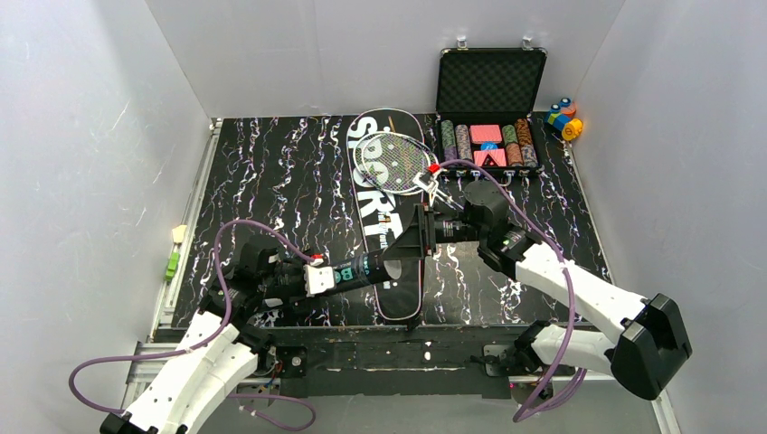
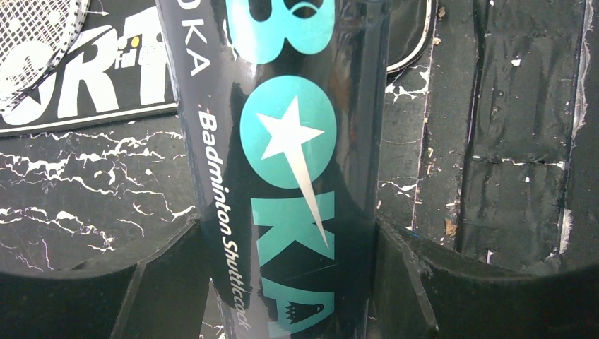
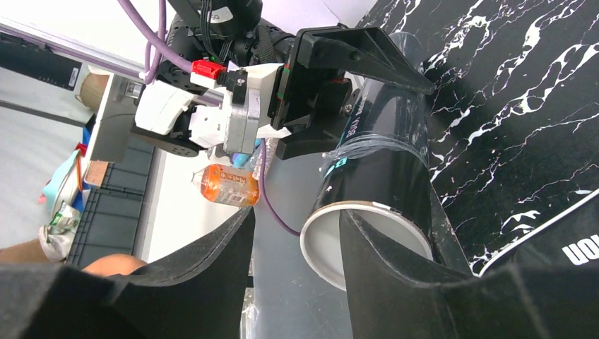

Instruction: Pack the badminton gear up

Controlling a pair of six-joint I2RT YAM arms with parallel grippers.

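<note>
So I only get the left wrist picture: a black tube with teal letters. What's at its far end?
Observer: The right gripper, its jaws open at one edge of the black tube's white rim.
Visitor: Are the rackets packed yet?
Observer: No, two rackets lie on top of the SPORT bag, heads overlapping.
Visitor: Anything else out there?
Observer: An open poker chip case at the table's far right corner.

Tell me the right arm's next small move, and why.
Probably back the right gripper straight off the shuttlecock tube: its jaws stand open at one edge of the tube's white rim, gripping nothing, while the left gripper is clamped on the tube's body.
</note>
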